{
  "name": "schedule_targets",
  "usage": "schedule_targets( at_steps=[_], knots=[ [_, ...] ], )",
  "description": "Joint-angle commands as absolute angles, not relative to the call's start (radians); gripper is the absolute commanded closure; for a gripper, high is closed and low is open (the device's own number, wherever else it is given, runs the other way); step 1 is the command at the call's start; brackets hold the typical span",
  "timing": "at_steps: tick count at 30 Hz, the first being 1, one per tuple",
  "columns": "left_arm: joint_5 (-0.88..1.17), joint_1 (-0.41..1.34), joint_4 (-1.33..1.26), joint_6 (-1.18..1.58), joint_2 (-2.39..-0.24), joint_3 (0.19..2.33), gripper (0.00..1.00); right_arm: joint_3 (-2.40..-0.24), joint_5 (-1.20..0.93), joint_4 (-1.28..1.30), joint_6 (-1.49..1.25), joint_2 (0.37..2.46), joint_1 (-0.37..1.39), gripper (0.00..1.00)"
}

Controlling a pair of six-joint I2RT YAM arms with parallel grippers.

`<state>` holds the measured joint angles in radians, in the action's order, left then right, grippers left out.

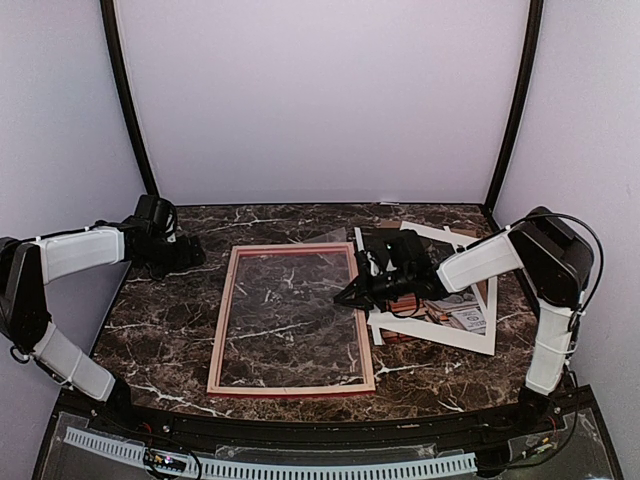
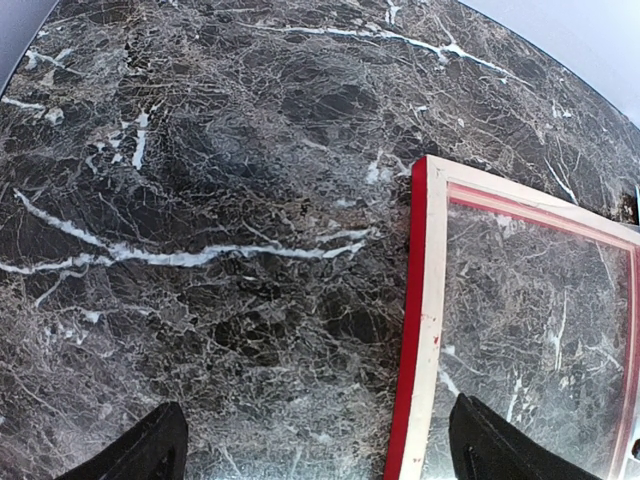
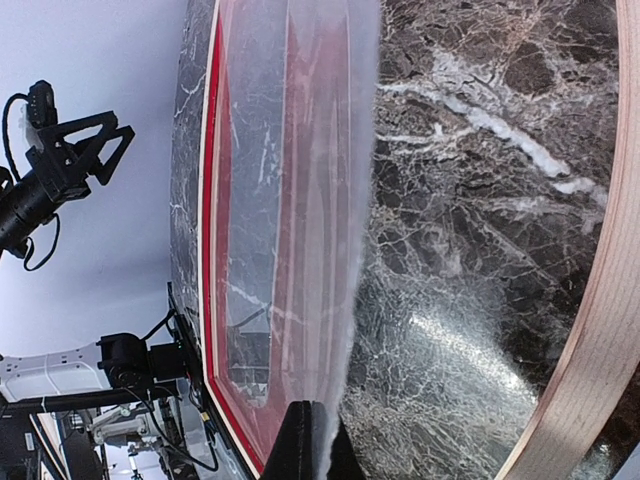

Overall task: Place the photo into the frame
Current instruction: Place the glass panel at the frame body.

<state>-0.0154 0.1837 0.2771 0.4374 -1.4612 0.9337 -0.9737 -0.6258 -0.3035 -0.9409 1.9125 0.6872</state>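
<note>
Thin rectangular frame [image 1: 290, 388], pale wood with a red edge, lies flat on the veined marble table [image 1: 160, 322]. Right gripper [image 3: 312, 445] is pinched tight on what appears to be a clear glossy sheet [image 3: 320, 200]. Left gripper [image 2: 320, 442] is spread wide and empty.

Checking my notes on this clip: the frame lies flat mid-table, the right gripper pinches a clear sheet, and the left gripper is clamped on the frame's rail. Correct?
Not quite. The left gripper is open and touches nothing. It hangs above the table near the frame's corner, as the left wrist view shows. The rest stands.
</note>
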Motion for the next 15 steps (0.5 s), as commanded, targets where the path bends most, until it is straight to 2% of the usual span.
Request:
schedule_targets(
  at_steps=[1,15],
  knots=[
    [-0.014,0.190,0.269,0.433,-1.459,0.927,0.06,-0.995,-0.631,-0.286,-0.939,1.919,0.701,1.00],
    [-0.011,0.194,0.264,0.437,-1.463,0.926,0.06,-1.039,-0.655,-0.232,-0.933,1.941,0.707,1.00]
  ],
)
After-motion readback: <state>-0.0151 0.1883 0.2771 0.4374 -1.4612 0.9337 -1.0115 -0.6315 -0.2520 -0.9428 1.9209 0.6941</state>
